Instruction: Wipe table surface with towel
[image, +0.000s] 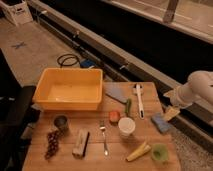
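Observation:
A grey-blue towel (118, 93) lies flat on the wooden table (92, 159), just right of the yellow tub. My gripper (171, 114) is on the white arm (194, 89) at the table's right edge, far right of the towel. It hangs just above and right of a blue sponge (160, 123). It holds nothing that I can see.
A yellow tub (69, 90) fills the back left. Also on the table are a white-handled utensil (139, 100), a green vegetable (128, 106), a white cup (126, 127), a fork (104, 139), a dark cup (61, 123), grapes (51, 144), a banana (138, 151) and a green cup (159, 153).

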